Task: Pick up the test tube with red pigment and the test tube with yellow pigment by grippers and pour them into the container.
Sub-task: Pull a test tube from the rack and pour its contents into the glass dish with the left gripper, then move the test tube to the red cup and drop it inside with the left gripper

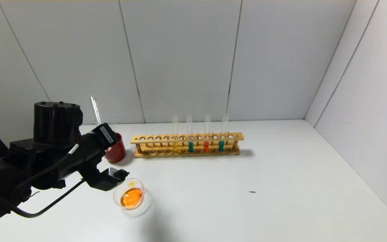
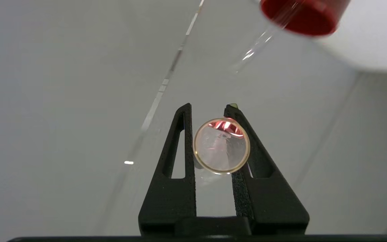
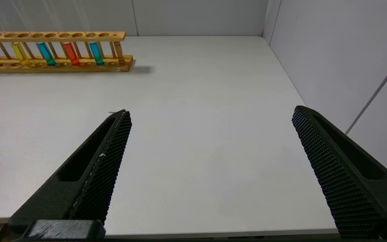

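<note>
My left gripper [image 1: 121,174] hangs well above the level of the container [image 1: 132,197], a low clear dish holding orange liquid with a small yellow patch. In the left wrist view the left gripper [image 2: 209,107] is shut on a clear test tube [image 2: 221,145], seen end-on, with a yellowish rim, a reddish glint and no liquid column showing. A test tube with yellow pigment [image 1: 175,146] and a test tube with red pigment [image 1: 206,146] stand in the wooden rack [image 1: 186,137]. My right gripper [image 3: 212,111] is open and empty over bare table, out of the head view.
Two teal-liquid tubes [image 1: 190,146] [image 1: 221,145] share the rack. A dark red cup [image 1: 116,151] behind the left gripper holds empty glass tubes [image 1: 96,111]; it also shows in the left wrist view [image 2: 301,15]. A small dark speck [image 1: 252,192] lies on the white table.
</note>
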Motion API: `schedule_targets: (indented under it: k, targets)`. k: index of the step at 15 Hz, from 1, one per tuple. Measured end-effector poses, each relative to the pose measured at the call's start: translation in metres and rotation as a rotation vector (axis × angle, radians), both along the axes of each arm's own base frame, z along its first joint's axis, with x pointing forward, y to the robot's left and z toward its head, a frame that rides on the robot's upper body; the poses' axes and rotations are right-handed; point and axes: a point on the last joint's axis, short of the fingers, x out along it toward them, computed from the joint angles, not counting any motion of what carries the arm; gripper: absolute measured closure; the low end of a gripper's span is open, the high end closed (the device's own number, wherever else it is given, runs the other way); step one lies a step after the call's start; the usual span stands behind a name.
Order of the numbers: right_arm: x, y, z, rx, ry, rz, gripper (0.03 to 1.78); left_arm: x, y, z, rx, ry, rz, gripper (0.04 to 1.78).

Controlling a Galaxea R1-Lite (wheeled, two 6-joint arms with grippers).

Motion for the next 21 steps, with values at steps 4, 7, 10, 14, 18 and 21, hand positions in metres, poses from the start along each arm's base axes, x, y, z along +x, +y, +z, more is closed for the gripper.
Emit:
schedule_targets:
  k: [4, 7, 10, 14, 18, 21]
  targets:
    - [0.0, 0.0, 0.0, 0.0, 0.0, 0.0, 0.06, -0.023, 0.003, -0.02, -0.474, 0.085, 0.211, 1.47]
    - [0.0, 0.0, 0.0, 0.0, 0.0, 0.0, 0.06, -0.037, 0.003, -0.021, -0.863, 0.082, 0.396, 1.47]
    - [0.0, 0.0, 0.0, 0.0, 0.0, 0.0, 0.06, -0.033, 0.001, -0.005, -1.339, 0.027, 0.545, 1.47]
    - [0.0, 0.0, 0.0, 0.0, 0.0, 0.0, 0.06, -0.006, 0.019, 0.044, -1.981, -0.138, 0.641, 1.47]
    - [0.0, 0.0, 0.0, 0.0, 0.0, 0.0, 0.06, 0.019, 0.042, 0.055, -2.175, -0.117, 0.64, 1.47]
    - [0.0, 0.0, 0.0, 0.0, 0.0, 0.0, 0.06, 0.052, 0.045, 0.056, -2.246, -0.121, 0.65, 1.47]
